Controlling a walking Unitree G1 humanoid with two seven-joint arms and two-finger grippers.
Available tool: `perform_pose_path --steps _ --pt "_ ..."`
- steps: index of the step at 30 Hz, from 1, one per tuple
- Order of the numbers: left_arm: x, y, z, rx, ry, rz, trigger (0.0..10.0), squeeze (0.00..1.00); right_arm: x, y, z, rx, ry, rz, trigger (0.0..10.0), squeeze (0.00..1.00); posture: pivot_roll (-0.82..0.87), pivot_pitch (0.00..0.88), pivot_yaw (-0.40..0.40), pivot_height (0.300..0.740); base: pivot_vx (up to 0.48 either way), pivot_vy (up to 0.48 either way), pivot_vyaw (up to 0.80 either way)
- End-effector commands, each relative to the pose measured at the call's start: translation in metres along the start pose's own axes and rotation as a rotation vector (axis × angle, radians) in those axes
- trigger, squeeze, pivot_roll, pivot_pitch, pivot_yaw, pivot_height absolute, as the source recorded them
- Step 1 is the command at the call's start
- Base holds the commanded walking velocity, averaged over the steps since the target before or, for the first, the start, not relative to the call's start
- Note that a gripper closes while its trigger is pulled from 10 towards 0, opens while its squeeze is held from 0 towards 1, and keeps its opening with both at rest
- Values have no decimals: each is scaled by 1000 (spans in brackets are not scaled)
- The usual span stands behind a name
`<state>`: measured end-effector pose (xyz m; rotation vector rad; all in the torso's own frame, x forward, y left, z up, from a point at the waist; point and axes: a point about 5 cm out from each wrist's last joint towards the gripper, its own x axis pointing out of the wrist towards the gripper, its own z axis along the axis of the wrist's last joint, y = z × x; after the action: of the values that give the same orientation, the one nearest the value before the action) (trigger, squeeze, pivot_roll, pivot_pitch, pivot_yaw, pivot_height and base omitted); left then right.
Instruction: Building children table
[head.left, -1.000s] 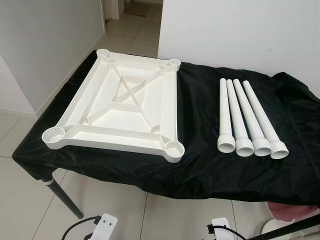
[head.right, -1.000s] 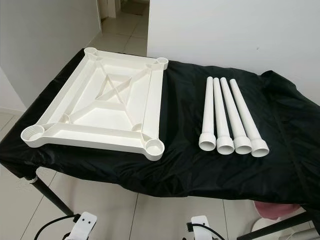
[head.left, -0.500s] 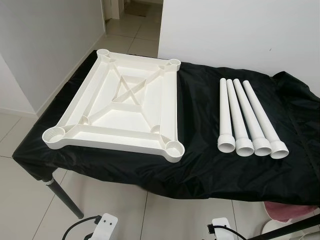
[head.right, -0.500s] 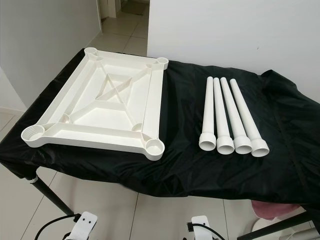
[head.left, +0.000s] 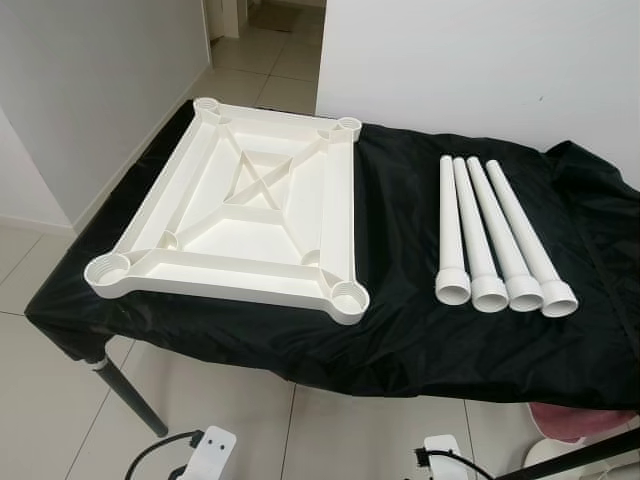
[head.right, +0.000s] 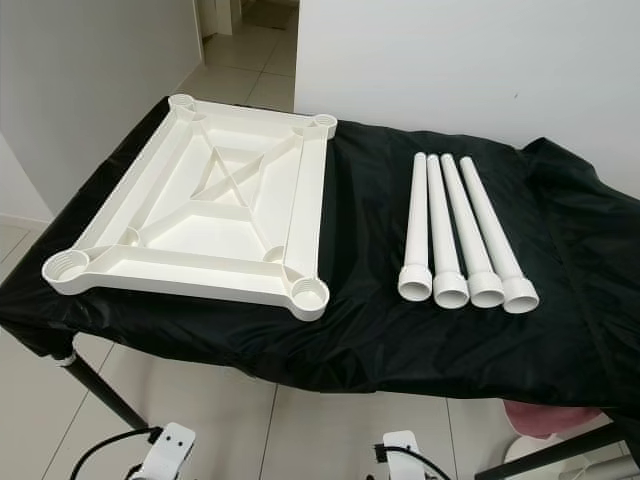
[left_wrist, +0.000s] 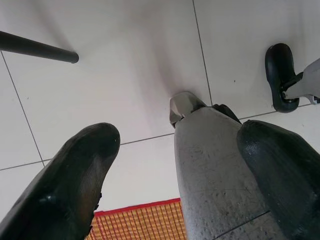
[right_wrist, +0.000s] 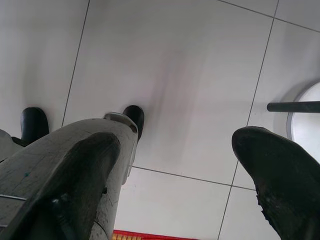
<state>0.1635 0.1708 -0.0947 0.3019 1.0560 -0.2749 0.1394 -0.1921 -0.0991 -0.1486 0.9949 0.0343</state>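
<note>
The left gripper (left_wrist: 175, 165) and right gripper (right_wrist: 175, 165) hung below the table's (head.left: 400, 330) near edge. Up ahead of them on it, the tabletop (head.left: 240, 215) lay leftward, four legs (head.left: 495, 240) side by side rightward, well apart.

Almost nothing changes: the whole head view drifts slightly, so the camera moves a touch, while the tabletop (head.left: 240, 205) and four legs (head.left: 497, 240) keep their places on the table (head.left: 400, 330).
</note>
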Motion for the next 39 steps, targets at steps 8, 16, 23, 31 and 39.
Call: perform_pose_path --steps 8,16,23,31,39 --pt "0 -9 -8 8 44 -34 10000 0 -3 3 -15 6 68 5 10000 0 -4 0 -33 740 0 0 0" --pt "-1 -8 -14 8 56 -33 10000 0 -3 3 -16 7 71 5 10000 0 -6 0 -33 740 -285 0 0" --pt "-2 -7 -19 9 65 -31 10000 0 -4 4 -17 9 75 6 10000 0 -5 0 -31 740 -288 0 0" --pt "-2 -4 -18 11 62 -28 10000 0 -4 5 -18 8 77 9 10000 0 -2 0 -31 740 -283 0 0" --pt "-1 -4 -8 -24 18 -31 10000 0 -4 4 -19 5 78 8 10000 0 -1 0 -33 740 0 0 0"
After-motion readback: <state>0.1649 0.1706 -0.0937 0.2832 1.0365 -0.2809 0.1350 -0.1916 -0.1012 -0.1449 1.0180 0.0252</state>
